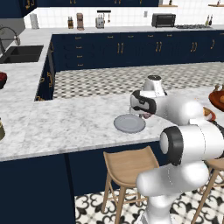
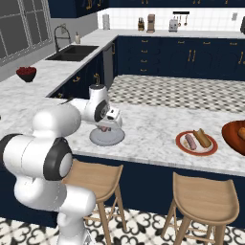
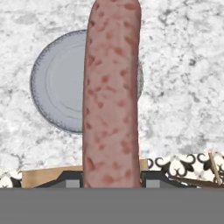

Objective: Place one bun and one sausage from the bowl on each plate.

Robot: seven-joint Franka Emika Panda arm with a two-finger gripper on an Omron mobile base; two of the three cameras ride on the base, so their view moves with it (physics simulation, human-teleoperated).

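1. The red-rimmed plate (image 2: 196,143) already carries a bun and a sausage.
2. The gripper (image 2: 104,129), jaws narrowed on a sausage (image 3: 112,94), hangs above the bare grey plate (image 1: 129,124).
3. The grey plate's bun is left in the reddish-brown bowl (image 2: 235,135).

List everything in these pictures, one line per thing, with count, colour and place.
sausage: one, pink with red flecks, held in the gripper above the grey plate
grey plate: one, grey, on the marble counter below the gripper
red-rimmed plate: one, red-orange rim and cream centre, on the counter to the right, holding a sausage and a bun
reddish-brown bowl: one, at the counter's far right edge
dark bowl of red fruit: one, on the left counter near the sink
sink: one, dark, with a tap
stools: two, wooden, under the counter
gripper: one, dark tips, shut on the sausage
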